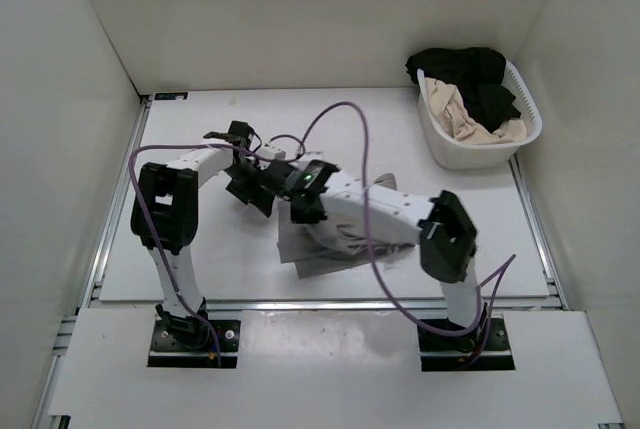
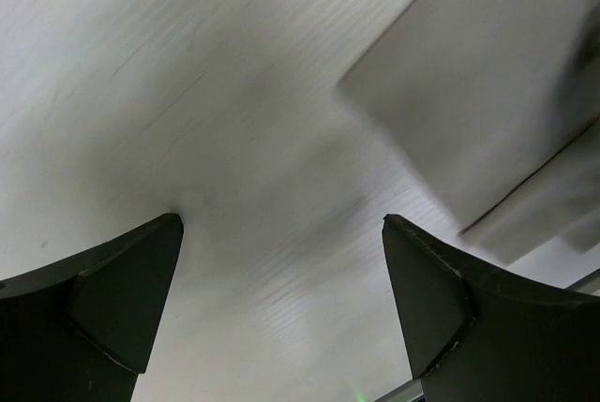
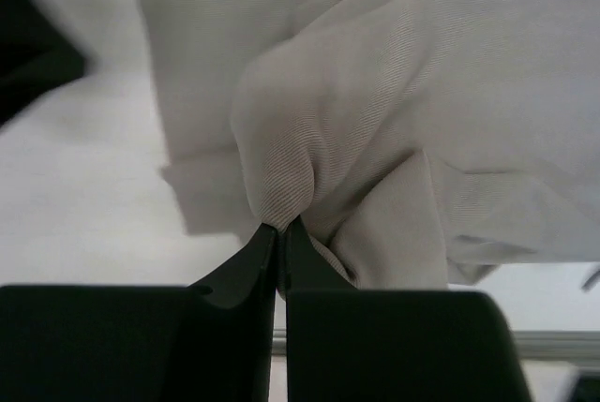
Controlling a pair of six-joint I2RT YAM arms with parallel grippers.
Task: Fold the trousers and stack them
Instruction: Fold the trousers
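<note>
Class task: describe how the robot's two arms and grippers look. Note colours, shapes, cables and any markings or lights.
Both the left arm and right arm have white links with black joints, black base plates and looping purple cables. A green light glows near the right wrist. The left gripper and right gripper have black, wedge-shaped fingers.

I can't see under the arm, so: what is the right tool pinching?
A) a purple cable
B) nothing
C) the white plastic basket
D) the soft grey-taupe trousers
D: the right wrist view shows the right tool shut on a bunched fold of the soft grey-taupe trousers.
</note>
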